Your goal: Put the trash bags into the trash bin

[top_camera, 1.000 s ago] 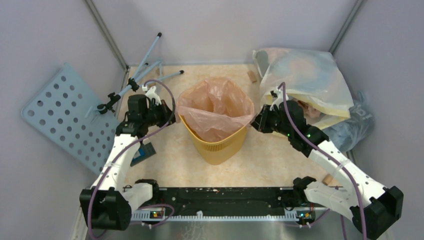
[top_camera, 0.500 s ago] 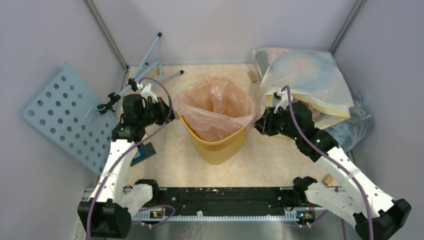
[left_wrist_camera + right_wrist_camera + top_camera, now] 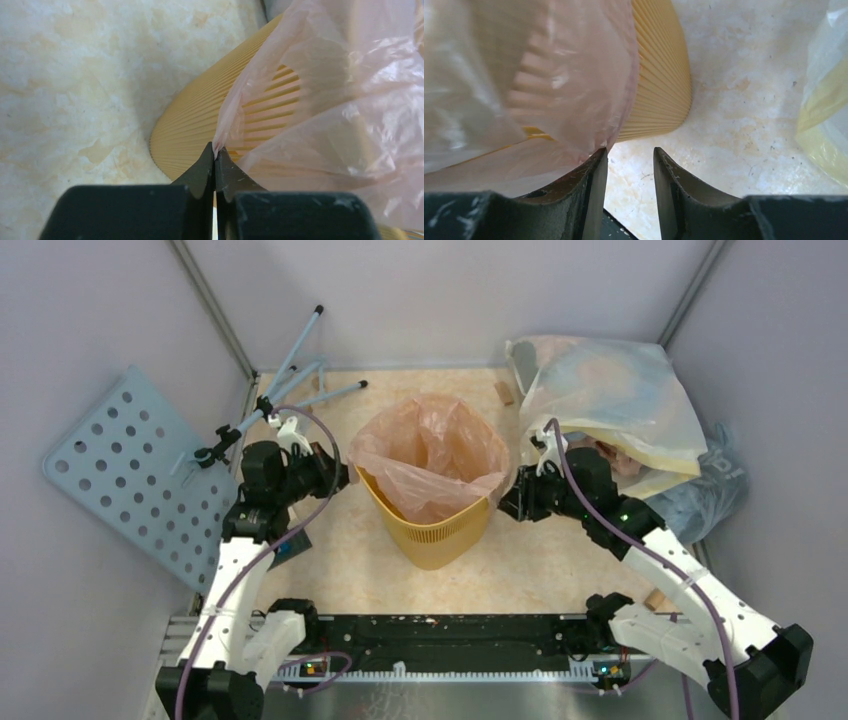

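The yellow-orange trash bin [image 3: 435,530] stands mid-table with the pale pink trash bag [image 3: 430,450] lining it, its film draped over the rim. At the bin's left side my left gripper [image 3: 338,478] is shut on the bag's edge [image 3: 218,145]; the ribbed bin wall [image 3: 200,120] lies just beyond. On the bin's right side my right gripper [image 3: 508,502] stands open, with only table between its fingers. The pink film [image 3: 549,85] hangs over the bin wall [image 3: 664,85] and rests on the left fingertip [image 3: 596,165].
A large whitish-yellow sack [image 3: 610,400] and a grey-blue bag [image 3: 705,490] lie at the back right. A pale blue perforated panel [image 3: 130,475] leans at the left, with blue-grey rods [image 3: 300,370] behind it. A small dark item [image 3: 290,545] lies by the left arm.
My right gripper has opened and let go of the bag's right edge, staying close to the bin. The left gripper keeps its pinch and has shifted slightly.
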`<control>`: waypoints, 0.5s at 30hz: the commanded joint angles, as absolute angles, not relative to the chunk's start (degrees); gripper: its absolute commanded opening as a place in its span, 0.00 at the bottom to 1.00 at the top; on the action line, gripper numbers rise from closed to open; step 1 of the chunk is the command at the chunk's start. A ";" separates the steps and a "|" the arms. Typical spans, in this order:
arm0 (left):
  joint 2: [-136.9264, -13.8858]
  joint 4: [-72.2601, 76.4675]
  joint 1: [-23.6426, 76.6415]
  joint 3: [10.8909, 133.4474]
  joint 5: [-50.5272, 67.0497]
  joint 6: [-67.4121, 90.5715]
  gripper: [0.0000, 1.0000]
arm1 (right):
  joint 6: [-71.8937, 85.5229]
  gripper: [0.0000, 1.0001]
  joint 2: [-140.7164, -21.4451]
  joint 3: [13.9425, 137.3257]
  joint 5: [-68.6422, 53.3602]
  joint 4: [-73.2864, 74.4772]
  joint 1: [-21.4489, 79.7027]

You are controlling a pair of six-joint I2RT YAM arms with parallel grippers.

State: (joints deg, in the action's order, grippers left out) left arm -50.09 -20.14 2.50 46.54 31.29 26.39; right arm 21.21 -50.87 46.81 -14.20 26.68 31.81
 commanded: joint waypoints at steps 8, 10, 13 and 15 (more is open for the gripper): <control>-50.34 -15.95 2.20 40.80 28.44 27.16 0.00 | 19.24 0.48 -47.16 49.30 -5.56 28.85 31.38; -50.57 -16.37 2.21 41.12 27.91 26.63 0.00 | 18.49 0.50 -45.66 49.91 -5.68 29.21 31.38; -50.19 -16.08 2.20 41.57 28.73 26.46 0.00 | 17.81 0.51 -44.50 51.51 -6.56 30.73 31.38; -49.77 -15.91 2.20 42.17 29.21 26.52 0.00 | 17.37 0.52 -44.11 53.61 -6.90 32.62 31.39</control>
State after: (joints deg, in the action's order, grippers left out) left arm -50.52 -18.39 2.50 40.42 29.02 27.29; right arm 19.20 -45.67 48.18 -7.14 30.98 31.79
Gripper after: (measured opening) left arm 0.005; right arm 0.512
